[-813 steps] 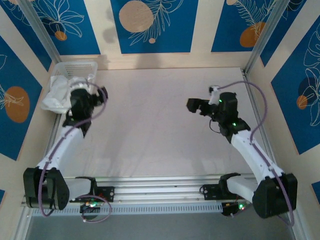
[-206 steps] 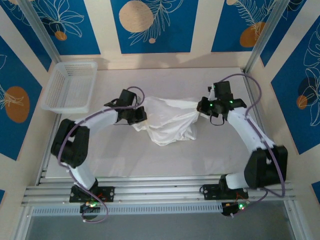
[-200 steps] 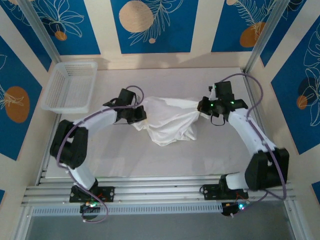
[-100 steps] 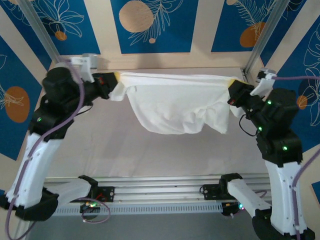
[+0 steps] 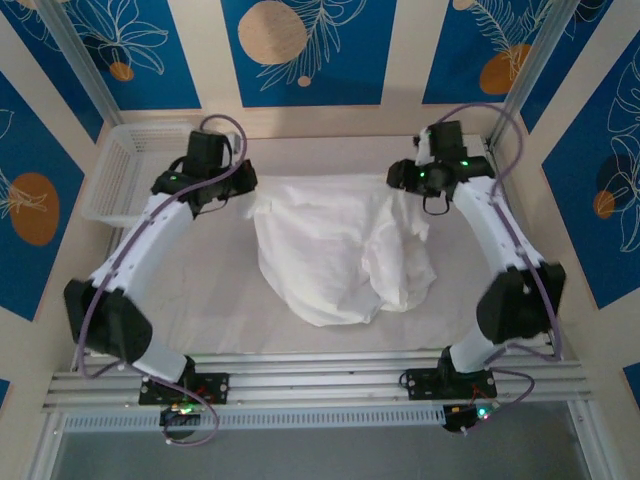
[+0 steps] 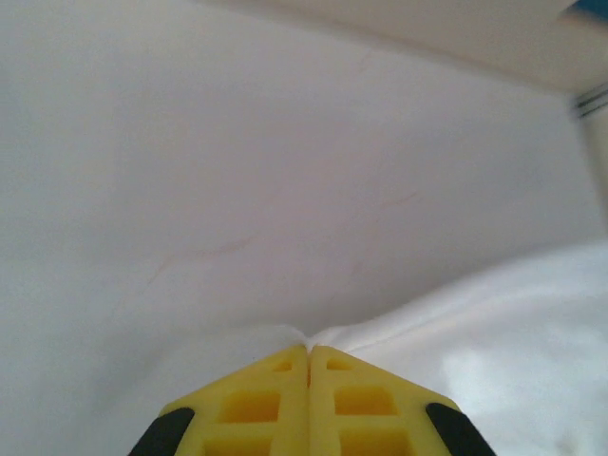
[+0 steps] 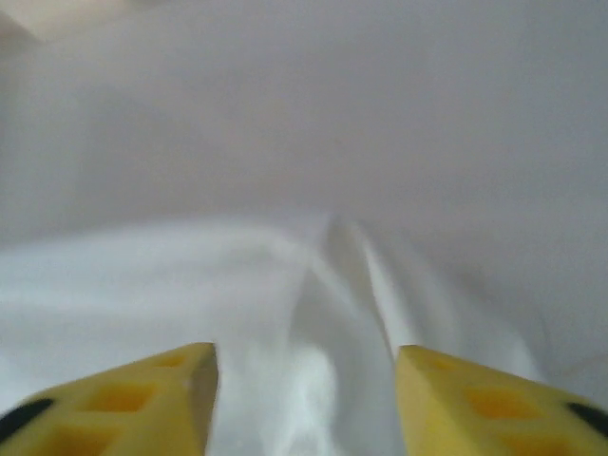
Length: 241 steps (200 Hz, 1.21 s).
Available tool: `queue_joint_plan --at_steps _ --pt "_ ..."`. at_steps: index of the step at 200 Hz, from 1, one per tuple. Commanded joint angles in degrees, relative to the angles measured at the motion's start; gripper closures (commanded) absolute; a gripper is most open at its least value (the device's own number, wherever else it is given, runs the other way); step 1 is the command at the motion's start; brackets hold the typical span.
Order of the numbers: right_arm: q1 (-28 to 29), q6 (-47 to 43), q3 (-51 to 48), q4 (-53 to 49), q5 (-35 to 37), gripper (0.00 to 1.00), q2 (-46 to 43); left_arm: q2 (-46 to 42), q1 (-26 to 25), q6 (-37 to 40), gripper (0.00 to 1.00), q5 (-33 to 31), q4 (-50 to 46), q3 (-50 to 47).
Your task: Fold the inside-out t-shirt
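Note:
The inside-out t-shirt (image 5: 330,250) hangs crumpled and partly spread over the white table, plain white, bunched up on its right side. My left gripper (image 5: 247,188) sits at the shirt's far left corner. In the left wrist view the yellow fingers (image 6: 275,399) are pressed together, with a pinch of the shirt (image 6: 475,323) caught at their tips. My right gripper (image 5: 394,178) is at the shirt's far right corner. Its yellow fingers (image 7: 171,389) stand apart just above a ridge of the shirt (image 7: 313,285), holding nothing.
A white mesh basket (image 5: 130,170) stands at the far left corner of the table (image 5: 200,290). Metal frame posts rise at both far corners, and rails run along the near edge by the arm bases.
Half a second ago both arms held the shirt stretched in the air. It now hangs over the table, with both grippers lowered to its far corners. The right gripper has opened and let go.

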Motion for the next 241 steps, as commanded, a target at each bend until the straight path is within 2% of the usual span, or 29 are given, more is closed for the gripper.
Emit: queue_joint_plan --at_steps 1,19,45,56,83,97,106,114,132,151,170,186,197,219,241 --pt "0.43 -0.33 -2.85 -2.83 -1.24 0.40 -3.23 -1.10 0.46 -2.37 1.00 4.76 3.97 -1.87" --pt "1.62 0.82 -9.92 1.37 -2.47 0.38 -6.56 -0.88 0.46 -2.12 1.00 3.59 3.44 -5.41" --pt "2.93 6.93 -22.29 6.09 1.88 0.36 -9.14 -2.14 0.45 -1.49 1.00 1.24 2.98 -9.90" --pt "2.88 9.44 -27.09 8.07 2.81 0.32 -9.34 -2.54 0.46 -1.17 1.00 1.01 2.96 -11.06" --pt "3.66 11.49 -33.38 12.38 -3.46 0.30 -8.37 -2.49 0.51 -0.28 1.00 0.27 1.95 -12.66" --pt "4.87 11.76 -33.79 12.30 -3.68 0.31 -6.50 -2.17 0.54 0.06 1.00 0.05 1.75 -13.24" --pt "5.22 11.72 -33.79 11.88 -3.54 0.36 -5.44 -2.05 0.64 0.08 1.00 -0.01 1.61 -13.50" --pt "5.20 11.91 -33.69 11.52 -3.58 0.44 -5.05 -1.99 0.68 -0.08 1.00 -0.16 1.35 -13.63" --pt "5.20 12.19 -33.32 11.02 -3.99 0.77 -6.65 -2.25 0.75 -0.55 1.00 -0.81 1.04 -14.11" --pt "5.22 12.04 -31.54 9.12 -3.57 1.00 -10.43 -2.90 1.14 -0.79 1.00 -1.47 1.24 -14.93" --pt "5.29 11.78 -28.62 6.15 -3.90 1.00 -14.11 -3.26 1.98 -0.38 1.00 -2.29 0.67 -15.00" --pt "5.63 12.26 -25.71 4.44 -5.16 1.00 -17.20 -3.26 2.83 0.05 0.93 -3.15 -0.64 -14.47" --pt "6.43 12.72 -23.63 4.07 -6.97 1.00 -19.11 -3.70 3.14 1.16 0.81 -1.76 -0.67 -14.19" --pt "9.04 15.89 -20.25 6.59 -12.55 1.00 -21.22 -7.91 2.24 2.18 0.52 9.54 4.32 -14.70" --pt "13.54 21.64 -17.96 14.24 -18.03 1.00 -19.88 -14.58 -3.58 5.12 0.40 18.85 16.68 -18.38"
